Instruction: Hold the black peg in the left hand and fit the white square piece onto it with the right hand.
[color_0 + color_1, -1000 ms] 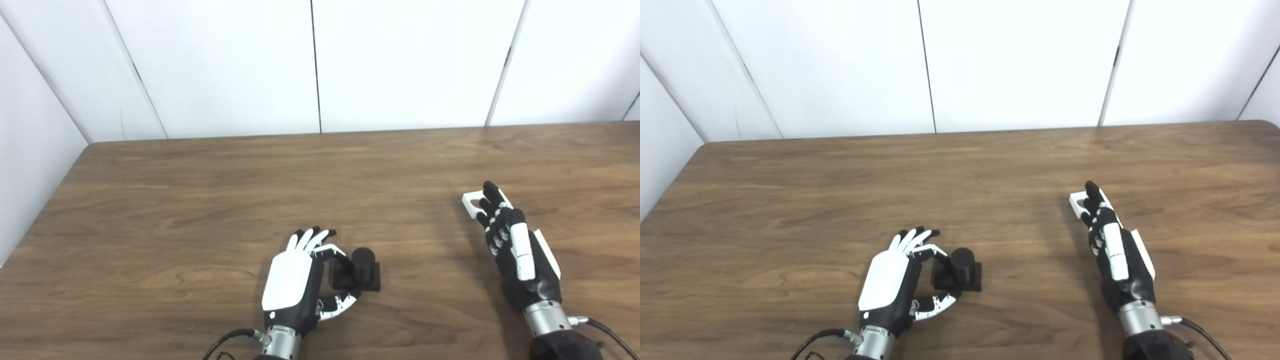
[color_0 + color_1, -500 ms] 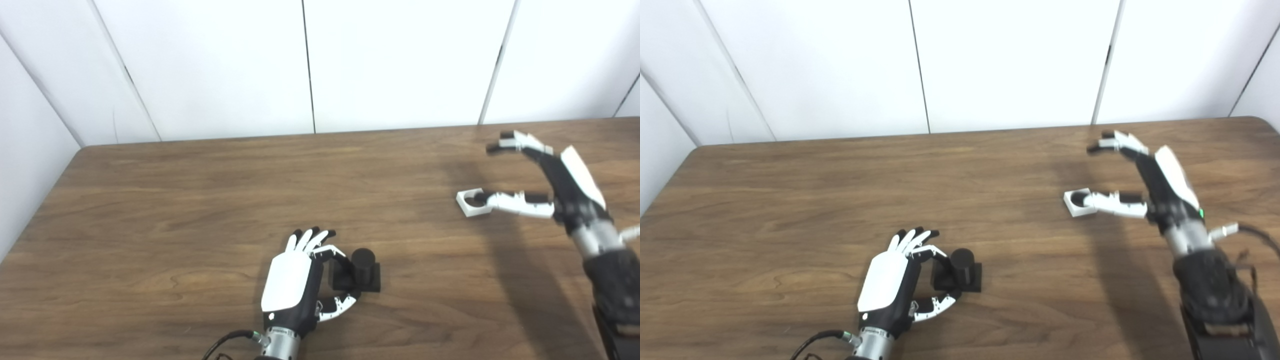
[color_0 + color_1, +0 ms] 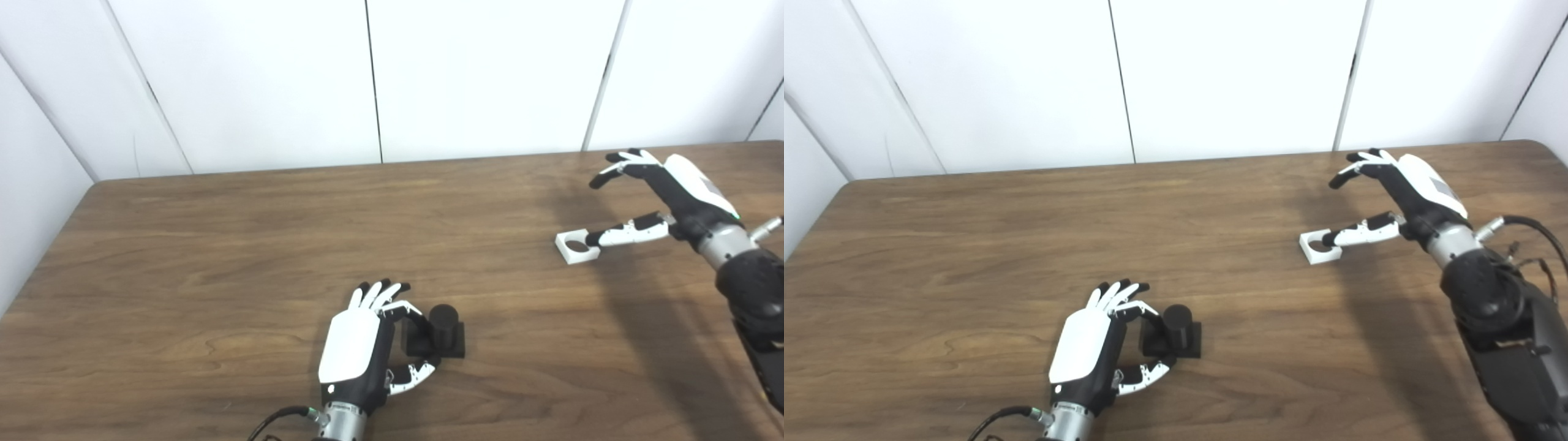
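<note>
Two hands are in view, and we take them from left to right. Our left hand rests low on the wooden table, close to the near edge. Its fingers and thumb curl around the square base of the black peg without visibly lifting it. The peg stands upright on the table with its round post pointing up. We judge this loose cupping to be a brace: it holds the base against sliding and leaves the top of the post clear for the part that must go over it. We cannot tell whether the fingers actually press on the base or only surround it.

Further right, well apart from the peg, the white square piece lies flat on the table with its round hole facing up. Our right hand is raised above and just beside it, spread wide and holding nothing. The thumb reaches down to the right edge of the piece, and the other fingers arch over it. We judge this spread to be a pre-grasp: thumb and fingers stand on opposite sides so that they can pinch the piece by its edges and leave the hole clear. The piece is not yet lifted.
</note>
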